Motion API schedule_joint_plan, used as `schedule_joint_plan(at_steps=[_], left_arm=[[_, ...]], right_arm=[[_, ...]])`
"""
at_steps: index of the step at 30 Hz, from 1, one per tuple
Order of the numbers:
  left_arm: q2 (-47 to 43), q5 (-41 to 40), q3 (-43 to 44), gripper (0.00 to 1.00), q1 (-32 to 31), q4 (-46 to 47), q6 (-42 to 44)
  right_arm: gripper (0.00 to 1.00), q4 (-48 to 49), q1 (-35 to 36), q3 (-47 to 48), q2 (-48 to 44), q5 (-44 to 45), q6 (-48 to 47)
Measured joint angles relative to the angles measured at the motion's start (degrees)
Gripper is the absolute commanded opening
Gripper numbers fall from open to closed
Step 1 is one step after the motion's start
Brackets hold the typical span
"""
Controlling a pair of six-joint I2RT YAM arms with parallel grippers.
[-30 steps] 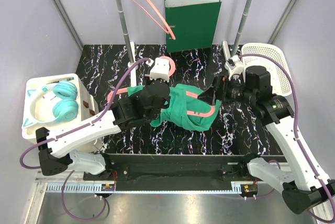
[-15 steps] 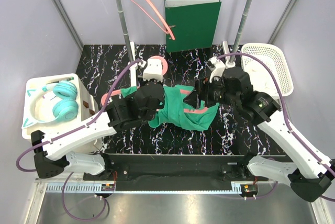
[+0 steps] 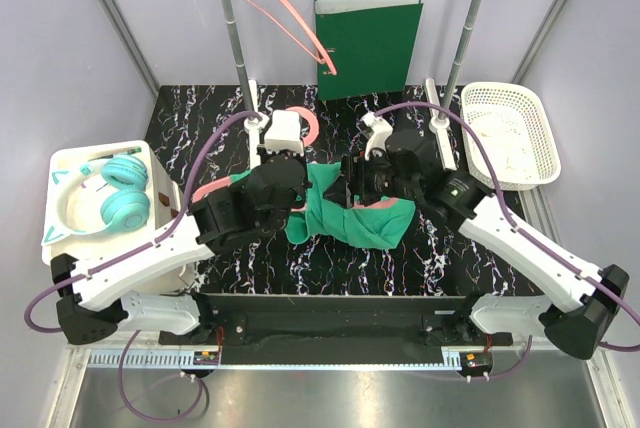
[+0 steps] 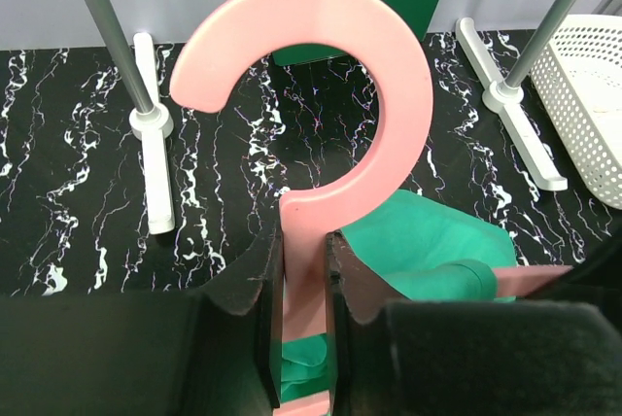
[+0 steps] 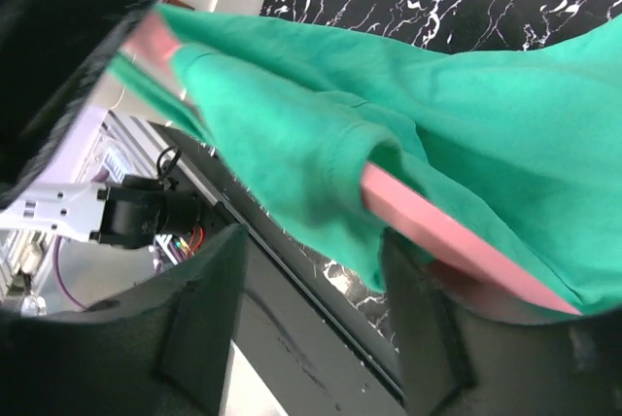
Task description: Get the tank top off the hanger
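The green tank top [image 3: 357,216] hangs draped on a pink hanger [image 3: 312,124] held low over the marbled table. My left gripper [image 4: 303,275] is shut on the hanger's neck, just under the big hook [image 4: 394,76]; green cloth [image 4: 428,241] shows behind the right finger. My right gripper [image 5: 316,251] is open at the garment's shoulder. A fold of tank top [image 5: 292,134] hangs down between its fingers, and the pink hanger arm [image 5: 437,231] crosses in front of the right finger [image 5: 428,338]. From above, the right gripper [image 3: 352,184] sits at the cloth's upper edge.
A second pink hanger [image 3: 281,13] hangs on the rail between two posts [image 3: 235,48]. A green binder [image 3: 368,45] leans on the back wall. At the right stands a white basket [image 3: 540,113]; at the left, a white box [image 3: 70,248] holds teal headphones [image 3: 112,198].
My right arm has swung left from beside the basket onto the tank top's shoulder, its jaws narrowing. The left gripper has carried the hanger slightly left, grip unchanged.
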Motion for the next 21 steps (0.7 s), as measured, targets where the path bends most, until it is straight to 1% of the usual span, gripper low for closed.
schedule_joint_plan(at_steps=[1, 2, 4, 5, 6, 7, 8, 13, 21], left_arm=[[-0.31, 0.13, 0.0, 0.0, 0.15, -0.31, -0.28], [-0.5, 0.24, 0.0, 0.0, 0.26, -0.48, -0.44], [-0.7, 0.28, 0.0, 0.0, 0.35, -0.74, -0.66], [-0.74, 0.31, 0.0, 0.0, 0.35, -0.9, -0.72], [-0.74, 0.42, 0.0, 0.0, 0.35, -0.96, -0.83], [-0.79, 0.46, 0.0, 0.0, 0.35, -0.96, -0.9], [-0.85, 0.5, 0.0, 0.0, 0.35, -0.98, -0.98], [-1.62, 0.5, -0.02, 0.0, 0.35, -1.01, -1.42], [-4.68, -1.03, -2.54, 0.0, 0.33, -0.87, -1.7]], right_arm=[[0.56, 0.55, 0.0, 0.0, 0.83, 0.07, 0.07], [0.45, 0.94, 0.0, -0.09, 1.33, 0.04, -0.02], [0.33, 1.7, 0.02, -0.22, 2.19, 0.02, -0.02], [0.19, 1.9, 0.02, -0.35, 2.27, 0.02, -0.13], [0.1, 2.19, 0.02, -0.59, 2.25, 0.13, 0.11], [0.04, 2.58, 0.04, -0.85, 2.14, 0.37, -0.11], [0.0, 3.04, 0.04, -1.22, 1.9, 0.87, -0.11], [0.0, 3.72, 0.09, -3.58, -1.03, 3.48, -0.2], [0.0, 1.01, 0.15, -7.82, -12.9, 11.74, 0.17]])
